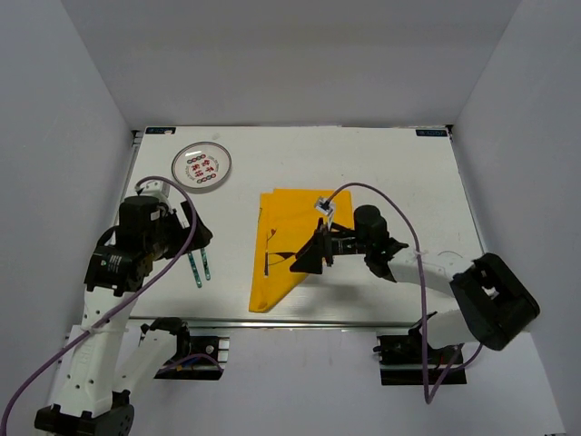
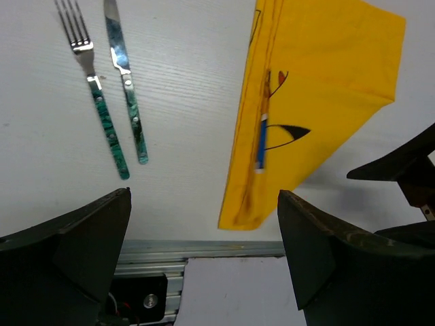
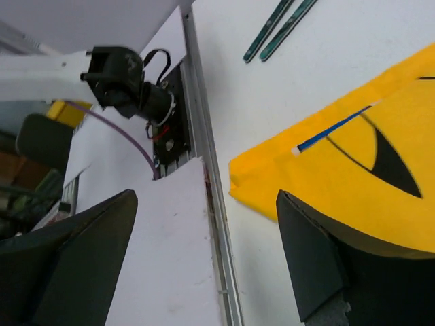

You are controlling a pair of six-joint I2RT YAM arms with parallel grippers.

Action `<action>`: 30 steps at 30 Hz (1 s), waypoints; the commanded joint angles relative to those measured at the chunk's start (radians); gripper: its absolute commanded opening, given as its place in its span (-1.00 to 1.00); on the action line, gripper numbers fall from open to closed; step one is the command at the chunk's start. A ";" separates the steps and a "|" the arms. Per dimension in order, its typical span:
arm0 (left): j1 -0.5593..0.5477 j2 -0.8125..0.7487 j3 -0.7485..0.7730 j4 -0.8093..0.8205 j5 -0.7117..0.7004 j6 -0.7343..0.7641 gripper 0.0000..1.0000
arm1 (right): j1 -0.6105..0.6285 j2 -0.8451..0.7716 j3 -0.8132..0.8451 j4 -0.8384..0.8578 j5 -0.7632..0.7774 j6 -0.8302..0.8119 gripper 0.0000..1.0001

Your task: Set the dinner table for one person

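Note:
The white dinner table (image 1: 399,182) holds a folded yellow print cloth (image 1: 283,245) at its middle. A fork (image 1: 194,270) and a knife (image 1: 206,265) with green handles lie side by side at the near left. A round plate (image 1: 201,167) with red and black marks sits at the far left. My left gripper (image 1: 201,238) is open and empty, above the cutlery. My right gripper (image 1: 309,257) is open and empty above the cloth's near right edge. The left wrist view shows the fork (image 2: 95,88), the knife (image 2: 126,81) and the cloth (image 2: 312,88).
The metal rail (image 1: 318,320) runs along the near table edge, with arm bases below it. White walls close in the sides and back. The right wrist view shows the cloth's near corner (image 3: 340,176), the cutlery handles (image 3: 279,27) and the rail (image 3: 214,204).

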 commanded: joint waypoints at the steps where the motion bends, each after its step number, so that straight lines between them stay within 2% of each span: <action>1: -0.002 0.028 -0.024 0.088 0.084 -0.018 0.96 | -0.007 -0.121 -0.015 -0.028 0.145 0.009 0.78; 2: -0.002 0.037 -0.035 0.110 0.099 -0.029 0.96 | -0.009 -0.139 0.012 -0.264 0.357 -0.012 0.78; 4: -0.002 0.084 -0.059 0.165 0.173 -0.043 0.96 | -0.006 -0.149 0.100 -0.477 0.582 -0.022 0.79; 5: -0.002 0.106 -0.095 0.188 0.196 -0.061 0.96 | -0.012 -0.134 0.129 -0.564 0.753 0.000 0.79; 6: -0.002 0.123 -0.119 0.214 0.228 -0.073 0.96 | -0.013 -0.079 0.163 -0.728 0.818 0.011 0.78; 7: -0.002 0.158 -0.144 0.271 0.284 -0.086 0.96 | -0.012 -0.040 0.237 -0.792 0.950 0.020 0.78; 10: -0.002 0.248 -0.224 0.380 0.361 -0.138 0.96 | -0.012 0.113 0.365 -0.979 1.069 0.052 0.79; 13: -0.002 0.320 -0.236 0.420 0.406 -0.152 0.96 | -0.023 0.247 0.421 -1.012 1.107 0.032 0.79; 15: -0.002 0.322 -0.219 0.423 0.397 -0.152 0.96 | -0.052 0.372 0.534 -1.053 1.123 0.005 0.79; 18: -0.002 0.289 -0.187 0.379 0.340 -0.121 0.96 | -0.079 0.526 0.701 -1.144 1.169 -0.089 0.79; 20: -0.002 0.252 -0.194 0.368 0.307 -0.086 0.96 | -0.099 0.602 0.799 -1.148 1.123 -0.189 0.79; 23: -0.002 0.207 -0.236 0.382 0.332 -0.034 0.96 | -0.171 0.716 0.937 -1.228 1.138 -0.258 0.79; 25: -0.002 0.186 -0.283 0.403 0.345 -0.018 0.96 | -0.210 0.768 1.115 -1.329 1.265 -0.261 0.78; 27: -0.002 0.149 -0.282 0.428 0.389 0.000 0.96 | -0.219 0.802 1.268 -1.367 1.310 -0.285 0.78; 29: -0.002 0.123 -0.287 0.445 0.395 0.005 0.96 | -0.208 0.749 1.312 -1.348 1.258 -0.323 0.78; 30: 0.012 0.097 -0.302 0.451 0.398 -0.003 0.96 | -0.195 0.717 1.279 -1.304 1.161 -0.343 0.78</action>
